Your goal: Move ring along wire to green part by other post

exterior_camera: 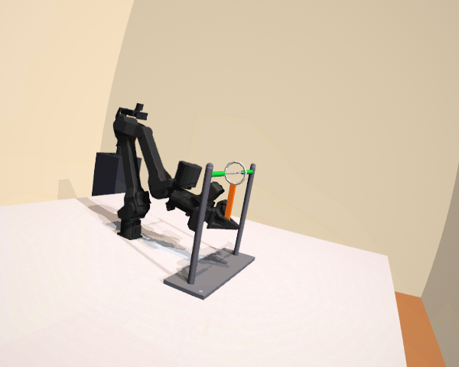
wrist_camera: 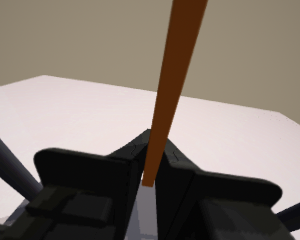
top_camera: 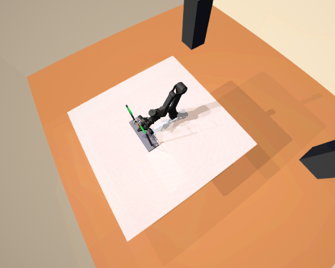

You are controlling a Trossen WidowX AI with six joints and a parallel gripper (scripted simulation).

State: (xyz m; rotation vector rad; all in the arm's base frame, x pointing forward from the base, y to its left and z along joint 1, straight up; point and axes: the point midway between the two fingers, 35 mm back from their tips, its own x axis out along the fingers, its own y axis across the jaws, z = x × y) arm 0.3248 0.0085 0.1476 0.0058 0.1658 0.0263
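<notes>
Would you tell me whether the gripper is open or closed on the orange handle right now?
Closed on it: the gripper pinches the lower end of the orange handle, its fingers pressed against both sides.

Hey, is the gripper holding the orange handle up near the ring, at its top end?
No, the gripper is shut on the bottom end of the orange handle, well below the ring.

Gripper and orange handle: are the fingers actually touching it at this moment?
Touching. In the wrist view the gripper is shut on the lower end of the orange handle, both fingers pressed against its sides with no gap.
</notes>
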